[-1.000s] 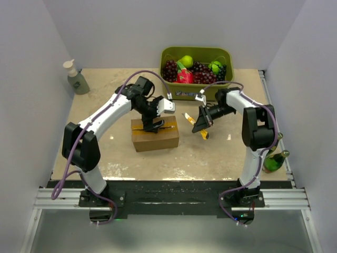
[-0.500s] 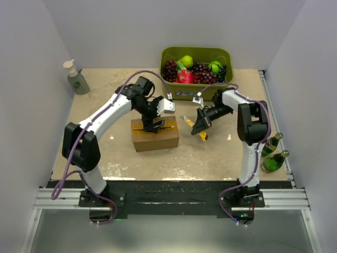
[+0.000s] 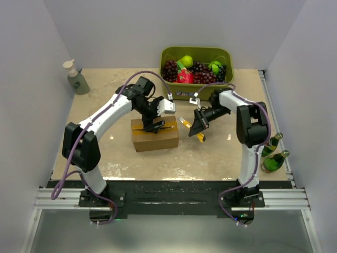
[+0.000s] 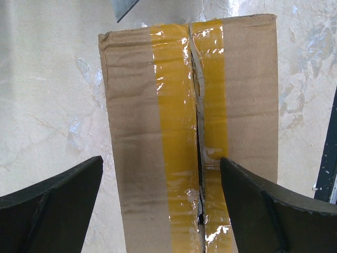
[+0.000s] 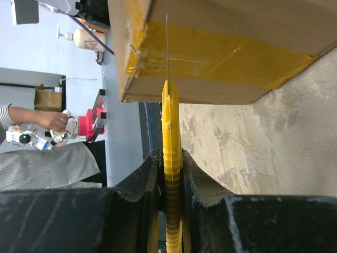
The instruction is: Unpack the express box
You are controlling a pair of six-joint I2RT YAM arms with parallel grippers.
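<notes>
Right gripper [image 3: 198, 126], jaws clenched on yellow cutter [image 3: 201, 137], has crept left toward box [image 3: 158, 140] — tape seam [image 4: 197, 105] already looks slit. Left gripper [image 3: 154, 126], jaws spread, hovers above — flaps next.

1. Over the express box [image 3: 156, 138], the left gripper [image 3: 153, 126] hangs, jaws spread wide.
2. Right of the box, the right gripper [image 3: 198, 126], clamping a yellow cutter [image 5: 170, 121], bars the way.
3. Left of and before the box, bare table [image 3: 105, 145] lies open.
</notes>
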